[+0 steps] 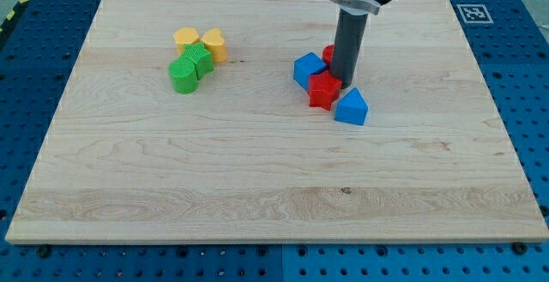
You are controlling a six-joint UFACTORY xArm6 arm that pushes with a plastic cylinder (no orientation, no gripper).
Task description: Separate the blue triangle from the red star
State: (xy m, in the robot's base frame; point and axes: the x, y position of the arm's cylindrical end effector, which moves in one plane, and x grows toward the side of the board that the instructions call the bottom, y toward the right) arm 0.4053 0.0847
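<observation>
The blue triangle point(352, 107) lies right of the board's middle, touching the lower right of the red star point(323, 90). A blue cube point(308, 69) touches the star's upper left. A second red block point(328, 55) shows partly behind the rod. My tip point(346, 82) stands just above and right of the red star, right above the blue triangle, close to both.
At the view's upper left sits a cluster: a yellow hexagon point(185, 39), a yellow block point(214, 44), a green block point(198, 58) and a green cylinder-like block point(183, 76). The wooden board point(274, 196) lies on a blue pegboard table.
</observation>
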